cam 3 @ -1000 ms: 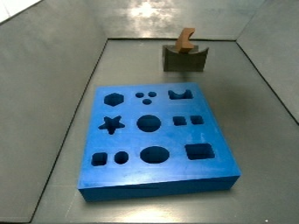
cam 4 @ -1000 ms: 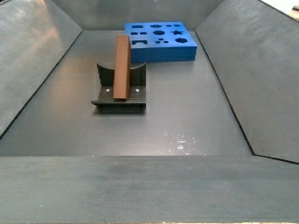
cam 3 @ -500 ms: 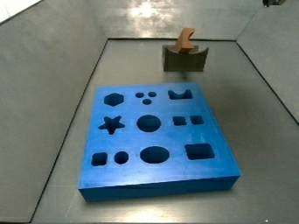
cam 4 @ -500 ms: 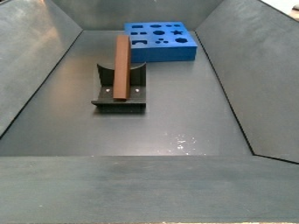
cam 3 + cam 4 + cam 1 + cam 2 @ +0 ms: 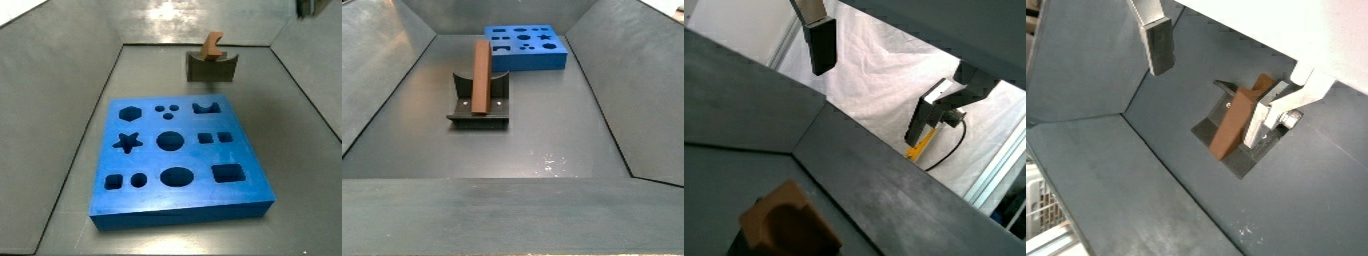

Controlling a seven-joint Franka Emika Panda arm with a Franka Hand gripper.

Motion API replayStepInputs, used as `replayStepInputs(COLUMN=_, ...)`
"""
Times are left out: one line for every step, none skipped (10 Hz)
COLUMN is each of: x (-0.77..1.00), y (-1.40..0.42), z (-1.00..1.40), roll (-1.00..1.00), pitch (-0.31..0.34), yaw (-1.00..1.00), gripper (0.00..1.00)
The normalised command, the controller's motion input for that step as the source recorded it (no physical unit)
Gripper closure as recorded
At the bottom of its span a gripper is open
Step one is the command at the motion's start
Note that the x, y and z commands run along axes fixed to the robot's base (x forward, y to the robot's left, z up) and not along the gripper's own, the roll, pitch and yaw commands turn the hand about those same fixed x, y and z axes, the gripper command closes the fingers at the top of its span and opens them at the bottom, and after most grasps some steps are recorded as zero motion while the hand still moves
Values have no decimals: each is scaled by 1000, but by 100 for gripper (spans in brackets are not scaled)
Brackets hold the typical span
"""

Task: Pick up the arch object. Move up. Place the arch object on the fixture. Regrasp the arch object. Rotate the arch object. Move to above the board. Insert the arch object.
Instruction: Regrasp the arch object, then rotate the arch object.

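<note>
Over the last second the end effector (image 5: 306, 6) has edged into the top corner of a side view, high above the floor. Nothing else has moved: the arch (image 5: 481, 68) lies along the scooped top of the fixture (image 5: 477, 110), apart from the board (image 5: 525, 47). In a wrist view the fingers (image 5: 1157, 45) are spread and empty, the arch (image 5: 1240, 125) below them. The placing looks done, so the regrasp is likely next.

Plenty of open floor between board (image 5: 182, 156) and fixture (image 5: 477, 102). Arch object (image 5: 481, 72) lying across the fixture, nothing crowding it. Gripper (image 5: 1213, 62) up high, fingers apart, holding nothing.
</note>
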Motion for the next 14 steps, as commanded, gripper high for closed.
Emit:
replayStepInputs(x=51, y=41, z=-1000, roll=90, pitch=-154, yaw=63, gripper=0)
replayStepInputs(x=54, y=40, z=-1000, roll=78, pitch=-162, yaw=27, gripper=0)
replayStepInputs(x=55, y=37, z=-1000, roll=64, pitch=-163, yaw=-17, gripper=0)
replayStepInputs(x=54, y=38, z=-1000, roll=59, pitch=-152, yaw=-44, gripper=0)
replayStepInputs(x=52, y=37, z=-1000, roll=58, pitch=-135, yaw=-64, gripper=0)
replayStepInputs(x=51, y=33, z=-1000, roll=57, pitch=-121, yaw=-79, gripper=0)
replayStepInputs(x=51, y=32, z=-994, roll=53, pitch=-99, yaw=-87, gripper=0)
replayStepInputs(x=42, y=23, z=-769, roll=47, pitch=-70, yaw=-90, gripper=0)
replayStepInputs(x=35, y=17, z=-599, roll=48, pitch=-49, yaw=-85, gripper=0)
replayStepInputs(x=33, y=12, z=-435, roll=49, pitch=-30, yaw=-74, gripper=0)
replayStepInputs(x=39, y=8, z=-222, roll=51, pitch=-12, yaw=-55, gripper=0)
replayStepInputs(x=0, y=0, z=0, roll=0, pitch=0, yaw=0, gripper=100)
replayStepInputs(x=-1000, y=393, z=936, roll=0, pitch=0, yaw=0, gripper=100)
replayStepInputs(x=-1000, y=391, z=936, roll=-9, pitch=-8, yaw=0, gripper=100)
